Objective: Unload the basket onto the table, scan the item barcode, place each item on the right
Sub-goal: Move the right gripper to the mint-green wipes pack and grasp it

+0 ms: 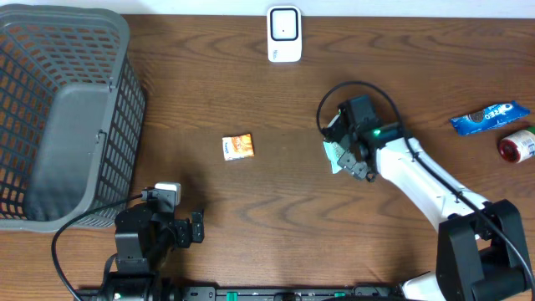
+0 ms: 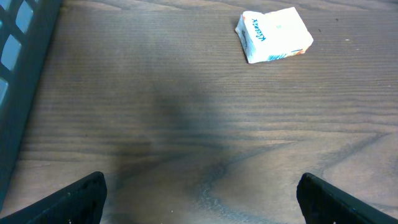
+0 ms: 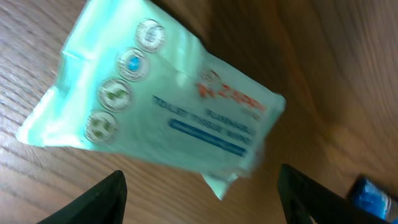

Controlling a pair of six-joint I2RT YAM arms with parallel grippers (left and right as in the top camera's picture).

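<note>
Green packet (image 3: pixel 161 112) lay on the table (image 1: pixel 276 209), right by the right hand (image 3: pixel 200 205). Its fingers stood wide apart, not squeezing it, likely getting ready to carry it to the scanner (image 1: pixel 284 33). Left hand (image 2: pixel 199 199) sat open, far off.

Left side: blocked by the basket (image 1: pixel 75 109).
Far edge: occupied by the scanner (image 1: pixel 284 34).
Centre: open wood is left between tissue pack (image 1: pixel 238 147) and green packet (image 1: pixel 336 156).
Right edge: crowded by cookie pack (image 1: pixel 491 117) and jar (image 1: pixel 518 146).

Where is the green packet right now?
In the overhead view the green packet lies on the table, right of the middle, just under the right fingers. The tissue box is further left.
</note>
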